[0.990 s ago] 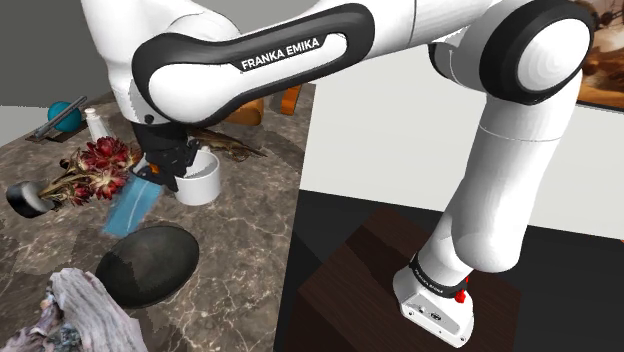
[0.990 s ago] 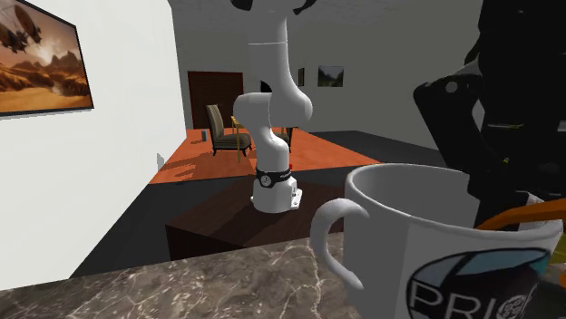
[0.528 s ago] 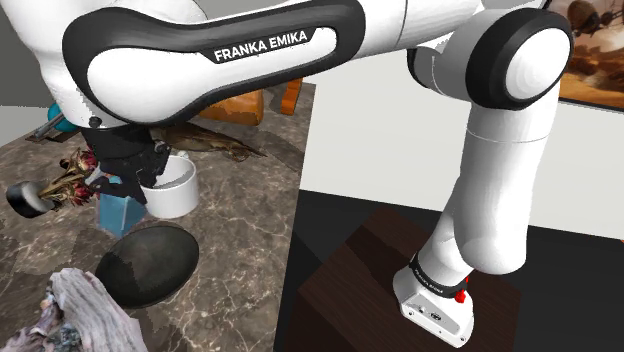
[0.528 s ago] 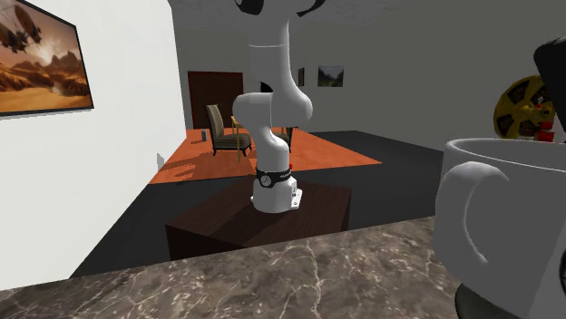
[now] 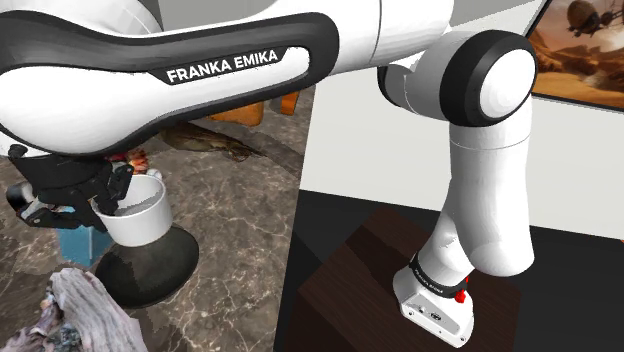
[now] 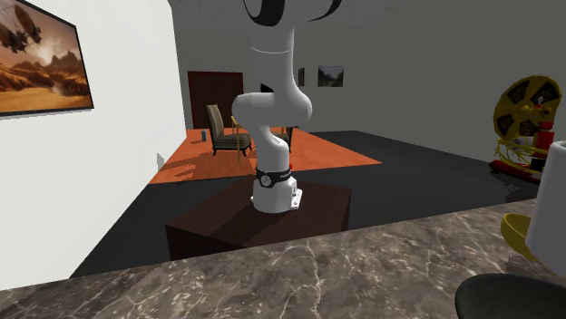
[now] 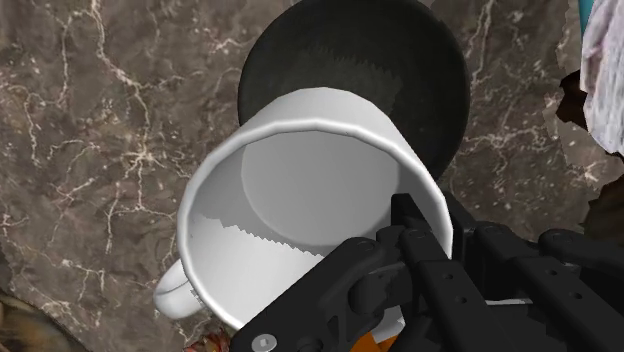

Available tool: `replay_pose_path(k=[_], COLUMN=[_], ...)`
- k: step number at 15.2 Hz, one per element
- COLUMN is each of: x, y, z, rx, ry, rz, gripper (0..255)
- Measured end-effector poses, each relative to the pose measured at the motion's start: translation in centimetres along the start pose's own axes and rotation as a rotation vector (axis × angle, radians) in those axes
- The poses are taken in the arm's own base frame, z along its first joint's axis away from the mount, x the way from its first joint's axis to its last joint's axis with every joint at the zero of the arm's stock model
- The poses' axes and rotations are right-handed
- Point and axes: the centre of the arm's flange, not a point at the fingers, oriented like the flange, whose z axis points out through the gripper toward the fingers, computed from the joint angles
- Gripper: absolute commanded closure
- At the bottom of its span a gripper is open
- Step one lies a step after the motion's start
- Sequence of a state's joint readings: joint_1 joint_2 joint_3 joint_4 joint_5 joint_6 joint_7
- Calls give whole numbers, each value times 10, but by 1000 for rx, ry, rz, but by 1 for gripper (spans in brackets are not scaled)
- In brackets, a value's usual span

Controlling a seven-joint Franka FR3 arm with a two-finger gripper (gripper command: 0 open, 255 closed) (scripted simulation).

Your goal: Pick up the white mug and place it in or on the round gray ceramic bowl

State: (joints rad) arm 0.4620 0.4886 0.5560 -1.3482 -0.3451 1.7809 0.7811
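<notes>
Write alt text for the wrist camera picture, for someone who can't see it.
A black gripper clasps the rim of an empty white mug, holding it over a dark round bowl. Beneath them lies a brown marbled counter with pale veins.

One white mug (image 7: 300, 200) over dark bowl (image 7: 350, 50)

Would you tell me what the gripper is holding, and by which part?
The gripper holds the white mug by its side wall at the rim, opposite the handle, one finger inside.
</notes>
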Motion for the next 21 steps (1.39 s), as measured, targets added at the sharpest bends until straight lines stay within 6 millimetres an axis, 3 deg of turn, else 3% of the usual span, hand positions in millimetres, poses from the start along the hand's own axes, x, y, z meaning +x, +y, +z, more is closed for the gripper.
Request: replay_pose_path(k=[14, 21], x=[-6, -6], y=[-6, -7], z=[72, 80], rx=[0, 0], ry=[1, 1], rz=[1, 1], gripper=[255, 255])
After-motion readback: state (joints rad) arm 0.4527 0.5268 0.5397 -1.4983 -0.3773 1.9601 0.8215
